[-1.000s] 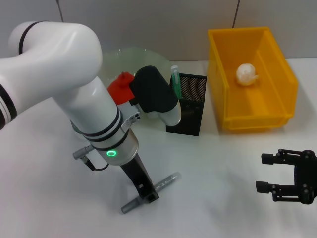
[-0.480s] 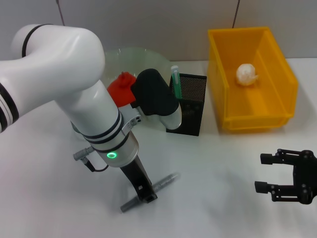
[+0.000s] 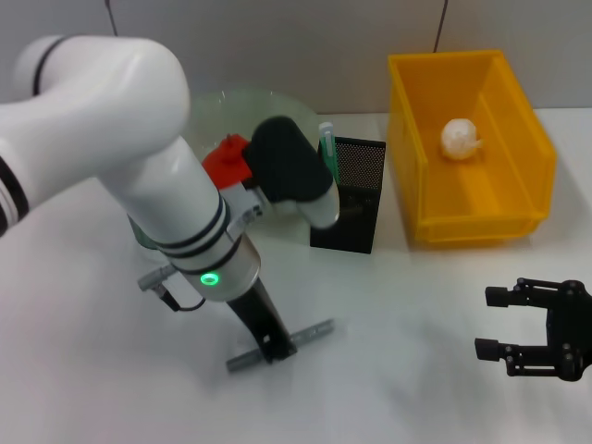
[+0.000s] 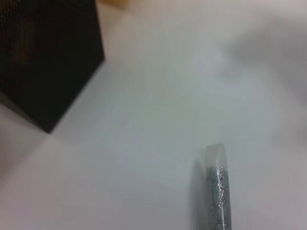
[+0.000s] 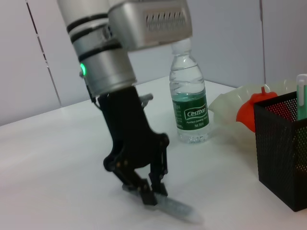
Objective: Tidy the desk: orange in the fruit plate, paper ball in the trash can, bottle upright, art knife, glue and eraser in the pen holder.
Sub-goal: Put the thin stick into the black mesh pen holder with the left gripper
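My left gripper [image 3: 276, 350] is down at the table in front of me, shut on the grey art knife [image 3: 305, 333]. In the right wrist view, the left gripper [image 5: 152, 192] pinches the knife [image 5: 176, 209] near its middle. The knife's clear tip [image 4: 217, 184] shows in the left wrist view. The orange [image 3: 225, 157] lies in the fruit plate [image 3: 222, 104]. The bottle [image 5: 189, 103] stands upright. A green-white glue stick [image 3: 326, 146] stands in the pen holder [image 3: 359, 199]. The paper ball [image 3: 460, 137] lies in the trash can [image 3: 518, 148]. The eraser is out of view. My right gripper [image 3: 497, 324] rests open at the right.
The pen holder [image 5: 283, 143] stands between the plate [image 5: 229, 106] and the yellow bin. The left arm's big white elbow covers much of the plate and the bottle in the head view. Bare white table lies between the two grippers.
The left arm has shifted slightly, and the knife in its gripper has turned from a steep diagonal to a flatter angle. The right gripper has stayed put.
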Controlling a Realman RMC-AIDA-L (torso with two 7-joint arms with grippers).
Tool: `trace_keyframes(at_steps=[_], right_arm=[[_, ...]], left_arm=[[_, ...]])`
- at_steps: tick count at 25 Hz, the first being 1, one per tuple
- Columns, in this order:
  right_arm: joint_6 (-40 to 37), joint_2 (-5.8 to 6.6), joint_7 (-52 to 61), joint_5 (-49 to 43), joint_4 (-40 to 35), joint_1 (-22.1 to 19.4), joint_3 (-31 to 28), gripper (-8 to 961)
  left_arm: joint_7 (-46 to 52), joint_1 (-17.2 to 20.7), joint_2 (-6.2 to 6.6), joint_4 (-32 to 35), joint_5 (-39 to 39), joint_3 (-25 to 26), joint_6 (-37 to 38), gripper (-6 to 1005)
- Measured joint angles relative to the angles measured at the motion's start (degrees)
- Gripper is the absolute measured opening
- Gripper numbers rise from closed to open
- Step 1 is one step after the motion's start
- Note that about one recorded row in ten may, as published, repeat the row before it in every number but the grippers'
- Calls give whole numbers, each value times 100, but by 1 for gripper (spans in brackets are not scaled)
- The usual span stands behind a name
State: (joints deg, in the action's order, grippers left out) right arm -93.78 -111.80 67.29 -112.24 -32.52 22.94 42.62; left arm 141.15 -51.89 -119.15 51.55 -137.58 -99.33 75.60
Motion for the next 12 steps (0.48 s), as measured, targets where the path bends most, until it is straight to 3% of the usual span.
trace_keyframes(at_steps=[2,3,6,8,9,10,12], right_arm=[[0,0,2,0,0,0,1,768],[0,0,14,0,0,0,0,768],[1,1,54,0,0,-1,0,768],[13,4,99,0,0,-7,1,768],[13,4,99,0,0,-7,1,768],[25,5,107,0,0,-14,-2,768],[56,5,131,0,0,-15,-7,768]], left_arm=[[-13,51,14,121,12,221,33,198],[-116,181,27,334,46,677,81,189],[-165,241,32,437,66,888,98,171],[-374,455,42,745,332,1519,144,159],[-374,455,42,745,332,1519,144,159],[-821,739,63,997,953,2316,283,159],[-933,790,64,1020,1102,2460,323,160]])
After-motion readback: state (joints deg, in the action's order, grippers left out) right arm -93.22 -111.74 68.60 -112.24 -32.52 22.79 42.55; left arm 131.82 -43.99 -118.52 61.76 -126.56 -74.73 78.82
